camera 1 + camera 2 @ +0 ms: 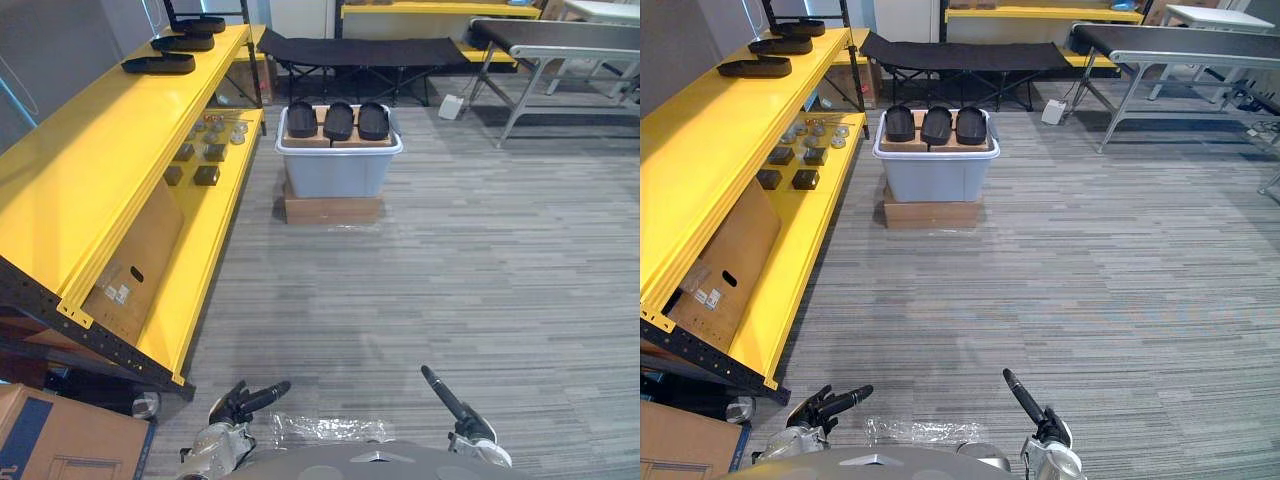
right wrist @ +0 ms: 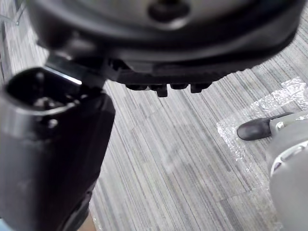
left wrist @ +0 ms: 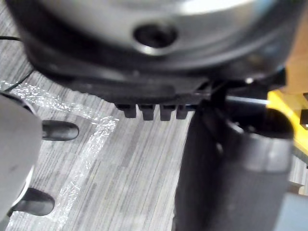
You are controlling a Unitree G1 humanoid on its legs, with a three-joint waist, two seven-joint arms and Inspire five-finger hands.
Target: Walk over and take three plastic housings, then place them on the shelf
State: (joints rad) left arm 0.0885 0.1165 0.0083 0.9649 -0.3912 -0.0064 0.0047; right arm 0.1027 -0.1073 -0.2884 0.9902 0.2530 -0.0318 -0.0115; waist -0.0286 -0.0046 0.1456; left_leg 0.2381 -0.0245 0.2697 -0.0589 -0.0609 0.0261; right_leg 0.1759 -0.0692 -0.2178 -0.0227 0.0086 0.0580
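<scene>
So the three plastic housings (image 1: 338, 120) are sitting side by side, black and oval-ish, on a bit of cardboard on top of a pale grey bin (image 1: 335, 172). The bin itself is parked on a flat cardboard box (image 1: 332, 209) on the striped grey floor (image 1: 480, 260), well ahead of the robot. Just left of the bin runs the yellow shelf (image 1: 100, 160). Its top level already has three more black housings (image 1: 158, 63) lined up towards the far end. On the lower level there are some small dark blocks (image 1: 207, 175) and a little cluster of silvery round bits (image 1: 220, 128), plus a cardboard sheet (image 1: 135, 255) leaning in there closer to the robot. Behind the bin there's a black folding cot (image 1: 360, 50). Both arms are down low at the near edge, nowhere near the bin. The left robot hand (image 1: 250, 402) has its fingers stretched out straight, pointing inward, with nothing in it. The right robot hand (image 1: 445, 397) is the same deal, a straight finger poking up and forward and nothing held. A crinkly scrap of clear plastic film (image 1: 325, 430) lies on the floor between the two hands, and the corner of another cardboard box (image 1: 60, 440) shows at the near left.
</scene>
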